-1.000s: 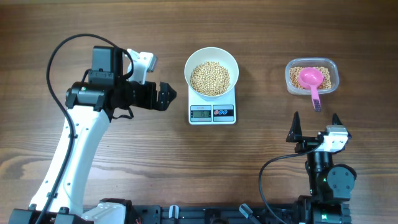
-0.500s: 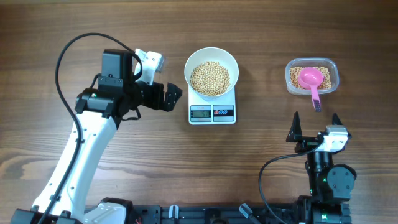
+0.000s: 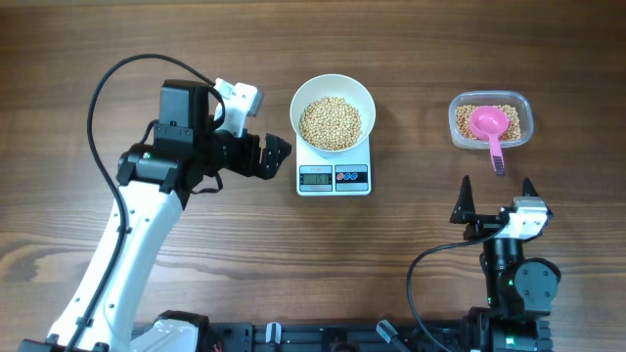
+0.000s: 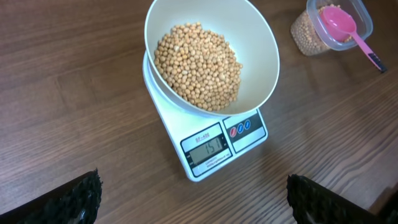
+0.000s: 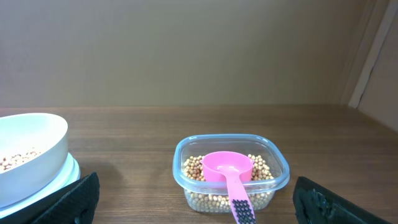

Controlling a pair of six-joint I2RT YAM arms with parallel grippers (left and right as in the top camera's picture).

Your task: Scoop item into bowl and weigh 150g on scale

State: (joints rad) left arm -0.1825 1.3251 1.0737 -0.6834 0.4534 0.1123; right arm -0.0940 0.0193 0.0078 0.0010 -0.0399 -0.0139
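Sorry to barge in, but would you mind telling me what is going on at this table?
A two-armed robot is weighing out beans. The white bowl, partly filled, sits on the scale, whose display is lit. The left pincer hovers open and empty beside the scale's left edge. The right pincer, also open and empty, is parked short of the clear tub, where the pink scoop lies on more beans.

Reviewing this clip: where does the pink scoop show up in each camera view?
Overhead: pink scoop at upper right, in the clear tub, handle sticking out over the rim.
Left wrist: top right corner, in the tub.
Right wrist: lower centre, in the tub.
Shared landmark: white bowl of beans on the scale.
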